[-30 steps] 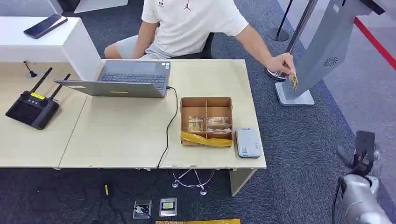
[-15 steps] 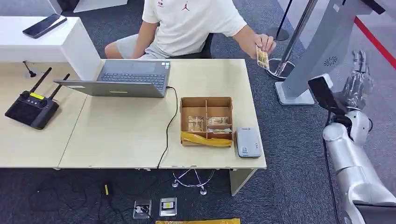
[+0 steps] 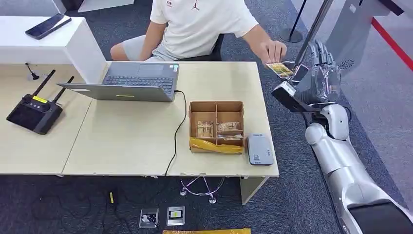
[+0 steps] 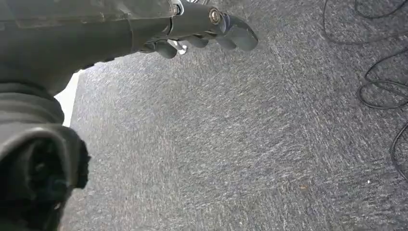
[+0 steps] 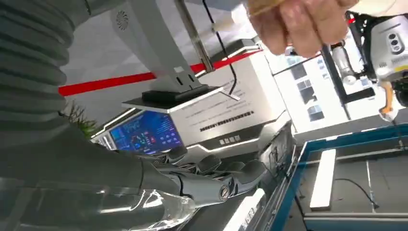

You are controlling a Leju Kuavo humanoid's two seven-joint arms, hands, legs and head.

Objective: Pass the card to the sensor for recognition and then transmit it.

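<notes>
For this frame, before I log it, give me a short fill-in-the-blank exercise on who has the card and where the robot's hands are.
1. The card is held by the ____, not by the robot.
2. The robot's right hand is raised beside the card with its fingers ____.
3. The grey card reader lies on the table right next to the cardboard ____.
4. The left hand hangs over the grey ____.

Missing words: person; spread; box; carpet

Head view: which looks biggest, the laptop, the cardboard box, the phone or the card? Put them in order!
1. Laptop
2. Cardboard box
3. Phone
4. Card, held in the person's hand

The phone lies farther from the camera, so it may look smaller than it is.
</notes>
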